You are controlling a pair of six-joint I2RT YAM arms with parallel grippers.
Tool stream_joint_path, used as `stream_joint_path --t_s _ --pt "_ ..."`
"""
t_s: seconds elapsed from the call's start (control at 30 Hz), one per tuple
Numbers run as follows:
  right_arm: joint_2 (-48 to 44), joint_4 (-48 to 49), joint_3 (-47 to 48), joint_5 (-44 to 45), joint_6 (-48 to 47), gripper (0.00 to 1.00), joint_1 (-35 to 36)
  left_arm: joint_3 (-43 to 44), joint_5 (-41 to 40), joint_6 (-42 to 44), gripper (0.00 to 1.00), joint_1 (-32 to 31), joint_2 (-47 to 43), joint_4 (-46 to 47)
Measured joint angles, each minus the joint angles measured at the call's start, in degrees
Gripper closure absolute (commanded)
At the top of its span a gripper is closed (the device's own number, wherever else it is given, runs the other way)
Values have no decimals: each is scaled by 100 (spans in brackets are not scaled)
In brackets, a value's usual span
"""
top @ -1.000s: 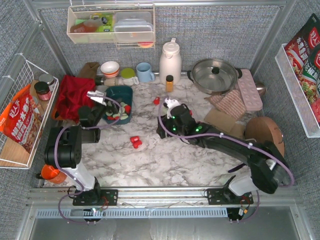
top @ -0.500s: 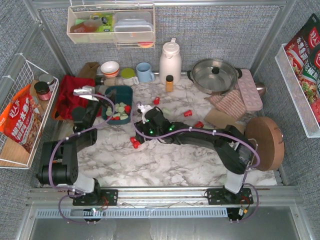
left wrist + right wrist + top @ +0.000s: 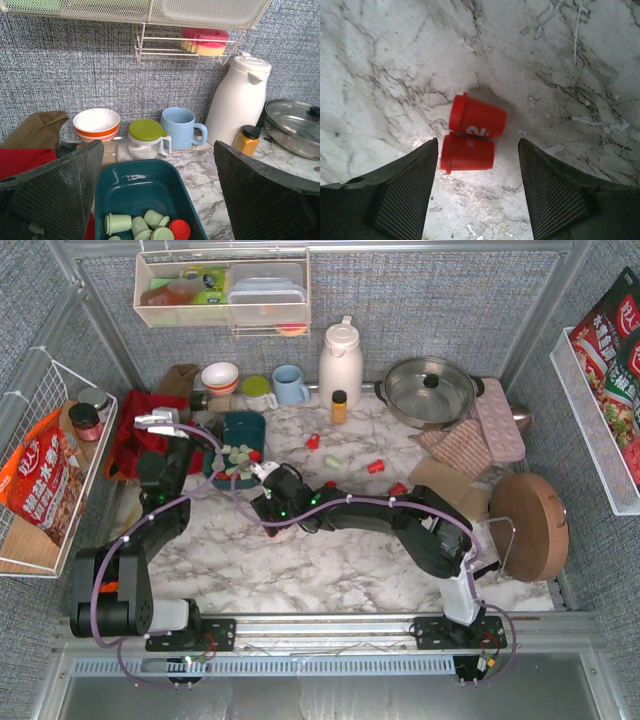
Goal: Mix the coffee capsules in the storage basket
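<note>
The dark teal storage basket (image 3: 247, 423) stands at the back left of the table and holds several mint green capsules (image 3: 234, 454) and a few red ones (image 3: 255, 455). In the left wrist view the basket (image 3: 135, 182) lies between my open left fingers, with green capsules (image 3: 118, 222) and a red capsule (image 3: 179, 229) at its near end. My left gripper (image 3: 188, 440) (image 3: 157, 147) is open and empty just left of the basket. My right gripper (image 3: 265, 511) (image 3: 478, 145) is open and low over two red capsules (image 3: 477, 118) (image 3: 468, 154) lying side by side on the marble.
Loose capsules lie on the marble: red ones (image 3: 313, 441) (image 3: 376, 466) (image 3: 397, 489) and a green one (image 3: 332, 461). A red cloth (image 3: 135, 430), bowl (image 3: 220, 376), sugar jar (image 3: 257, 390), blue mug (image 3: 290, 384), white thermos (image 3: 340, 360), amber bottle (image 3: 339, 405) and pot (image 3: 430, 390) line the back.
My right arm has swung left and forward until its open fingers sit over the two red capsules. My left gripper has drawn back to the left of the basket.
</note>
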Motion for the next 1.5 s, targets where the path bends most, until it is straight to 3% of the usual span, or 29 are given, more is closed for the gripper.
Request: stream_joint_path --t_s 0.73,1.1,1.3,1.5 --pt "251 -149 -76 20 -31 39 7 52 -42 -103 1 4 -81 -168" --pt "164 31 -260 -2 48 59 -22 68 -42 -142 1 4 -59 -219" --pt "-315 -7 -490 -11 87 62 -66 122 33 -144 1 -2 -15 -256" --pt "-1493 -4 -999 92 103 65 -393 179 621 74 1 -284 96 -157"
